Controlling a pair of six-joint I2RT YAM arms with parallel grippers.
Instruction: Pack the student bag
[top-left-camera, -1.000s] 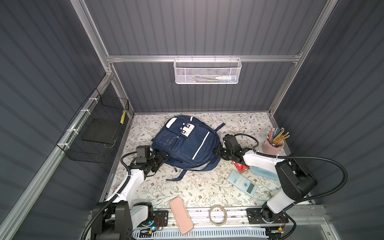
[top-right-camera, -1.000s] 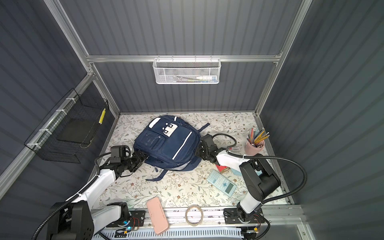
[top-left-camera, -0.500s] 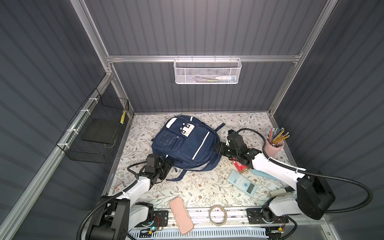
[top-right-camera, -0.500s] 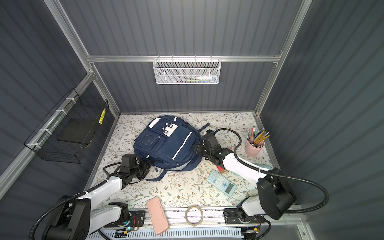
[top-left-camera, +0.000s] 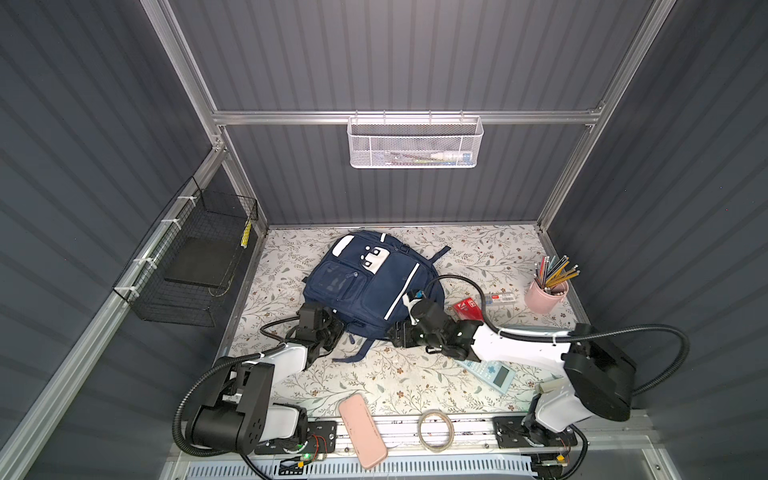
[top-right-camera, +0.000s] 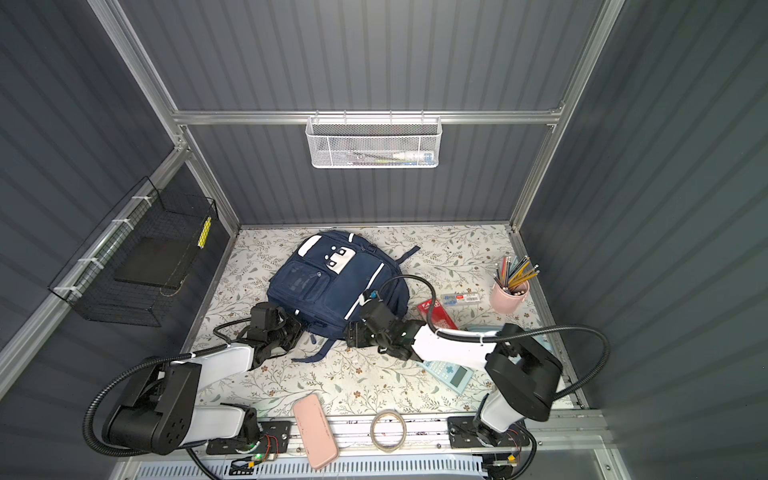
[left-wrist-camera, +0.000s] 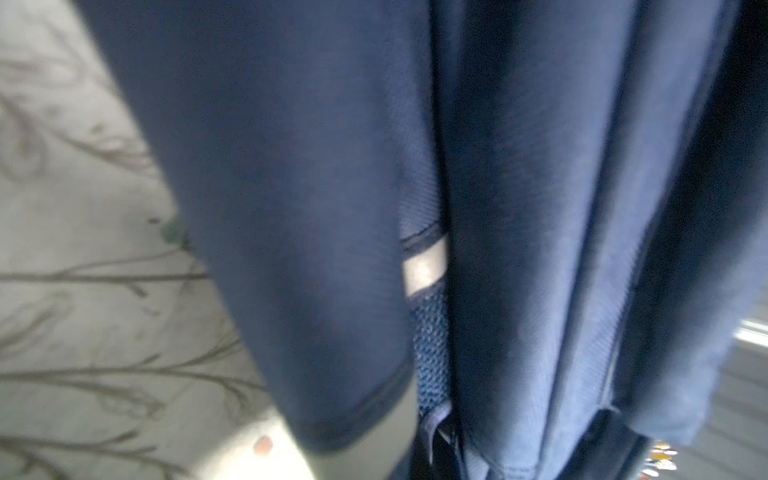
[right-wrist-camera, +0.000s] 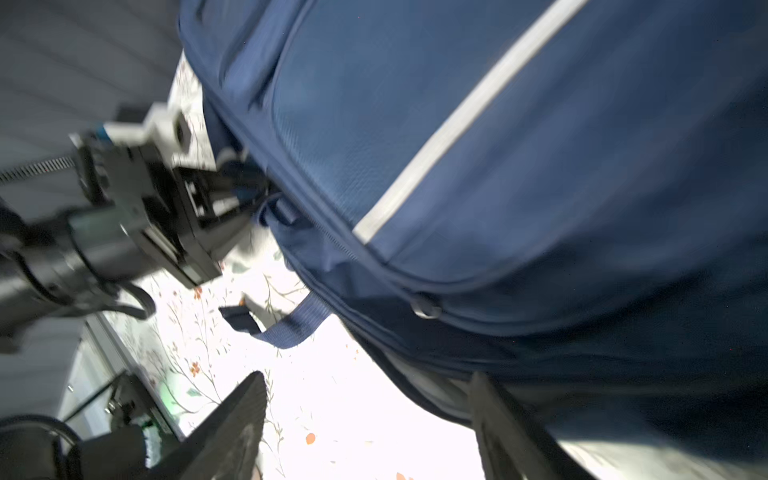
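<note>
Right wrist view: the student bag (right-wrist-camera: 498, 166) fills the frame, navy with a white stripe, zip line along its near edge. The right claw (right-wrist-camera: 365, 378) has its fingers spread wide with nothing between them. One finger (right-wrist-camera: 511, 428) sits right at the bag's underside; contact can't be told. The left claw (right-wrist-camera: 232, 195), seen across, is closed down at the bag's corner by a small fabric loop. Whether it pinches loop, zip pull or nothing is too blurred to tell.

In both top views the bag lies flat on the worktop (top-left-camera: 478, 249), long axis running slantwise from far-left to near-right. Its white-patch end is far, its strap end near. Both claws are at the near end, the left claw (top-left-camera: 332, 328) at the bag's near-left corner and the right claw (top-left-camera: 395, 332) at the near-right corner, facing each other along that edge.

The left wrist view shows navy folds up close, worktop at the left and a bit of wall at the right, no claw in shot.

Judgement: the bag looks zipped and nothing is packed yet. The opening step comes first, and the zip edge lies directly ahead of the right claw. The left arm likely anchors the corner while the right works along the edge.
</note>
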